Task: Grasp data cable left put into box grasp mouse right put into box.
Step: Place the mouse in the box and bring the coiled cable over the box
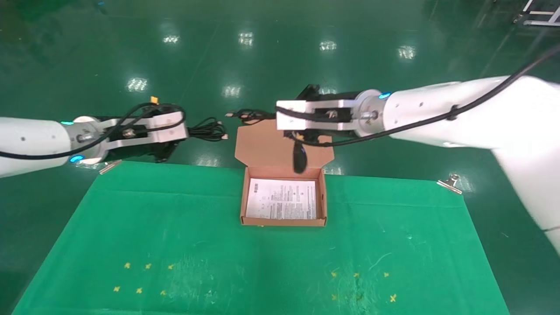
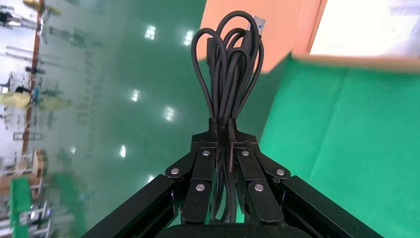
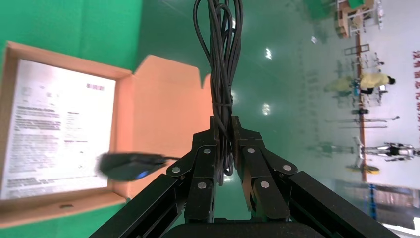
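My left gripper [image 1: 190,130] [image 2: 223,124] is shut on the data cable [image 1: 211,129] [image 2: 228,64], a looped black bundle held in the air left of the box's lid. My right gripper [image 1: 273,116] [image 3: 224,121] is shut on the mouse's bundled cord [image 1: 247,115] [image 3: 223,59]. The mouse [image 1: 299,157] [image 3: 131,166] hangs from the cord, blue-lit, just above the back edge of the box. The box [image 1: 283,223] [image 3: 54,210] stands open at the cloth's far middle, lid [image 1: 262,144] folded back. A white printed sheet [image 1: 282,199] lies inside it.
A green cloth [image 1: 175,245] covers the table, held by binder clips at its far corners [image 1: 449,183] [image 1: 109,166]. Small yellow cross marks [image 1: 139,289] sit near the front. Shiny green floor lies beyond the table's far edge.
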